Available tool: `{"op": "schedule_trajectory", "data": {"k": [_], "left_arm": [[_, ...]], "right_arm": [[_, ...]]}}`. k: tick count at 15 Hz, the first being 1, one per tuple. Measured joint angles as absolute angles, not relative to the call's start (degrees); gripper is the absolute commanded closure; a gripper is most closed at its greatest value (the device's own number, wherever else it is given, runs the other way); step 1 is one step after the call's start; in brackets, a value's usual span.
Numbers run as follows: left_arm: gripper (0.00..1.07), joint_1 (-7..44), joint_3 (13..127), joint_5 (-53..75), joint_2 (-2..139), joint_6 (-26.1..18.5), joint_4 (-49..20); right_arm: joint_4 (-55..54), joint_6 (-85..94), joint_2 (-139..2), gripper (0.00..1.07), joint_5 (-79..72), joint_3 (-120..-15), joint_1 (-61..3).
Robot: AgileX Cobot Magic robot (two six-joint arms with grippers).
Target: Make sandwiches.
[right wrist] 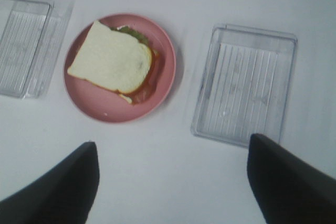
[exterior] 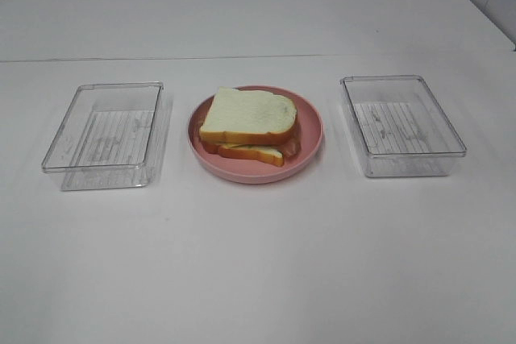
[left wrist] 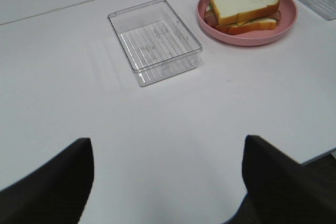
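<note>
A stacked toy sandwich lies on a round pink plate at the table's middle: a white bread slice on top, a second slice under it, reddish bacon and yellow cheese at the edges. It also shows in the left wrist view and in the right wrist view, where green lettuce peeks out. Neither arm shows in the exterior high view. My left gripper is open and empty, well back from the plate. My right gripper is open and empty, high above the table.
An empty clear plastic tray stands left of the plate and another stands right of it. Both show in the right wrist view, left tray and right tray. The table's front edge shows near my left gripper.
</note>
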State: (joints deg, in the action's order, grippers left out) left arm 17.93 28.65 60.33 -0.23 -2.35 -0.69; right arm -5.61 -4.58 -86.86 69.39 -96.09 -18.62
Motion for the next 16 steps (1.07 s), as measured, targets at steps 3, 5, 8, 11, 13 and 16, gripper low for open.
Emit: {"op": "schedule_trajectory", "data": {"k": [3,5,8,11,13,16], "left_arm": [[0.32,17.93,28.65,60.33,-0.23,-2.35,-0.69],[0.32,17.93,28.65,60.33,-0.23,-2.35,-0.69],[0.32,17.93,28.65,60.33,-0.23,-2.35,-0.69],[0.32,17.93,28.65,60.33,-0.23,-2.35,-0.69],[0.32,17.93,28.65,60.33,-0.23,-2.35,-0.69],[0.32,17.93,28.65,60.33,-0.23,-2.81,-0.86]], "right_arm": [[-4.53,-4.24,-71.33,0.34,69.39,-76.43,-18.62],[-3.95,-2.81,-62.05,0.34,69.56,-64.57,-18.62],[-3.95,0.0,-49.05,0.34,69.84,-51.97,-18.62],[-4.24,4.01,-29.85,0.34,70.02,-38.79,-18.62],[-4.35,5.79,-22.12,0.34,69.27,-34.61,-18.62],[-4.81,8.48,-6.65,0.34,63.94,-30.42,-18.62]]}}
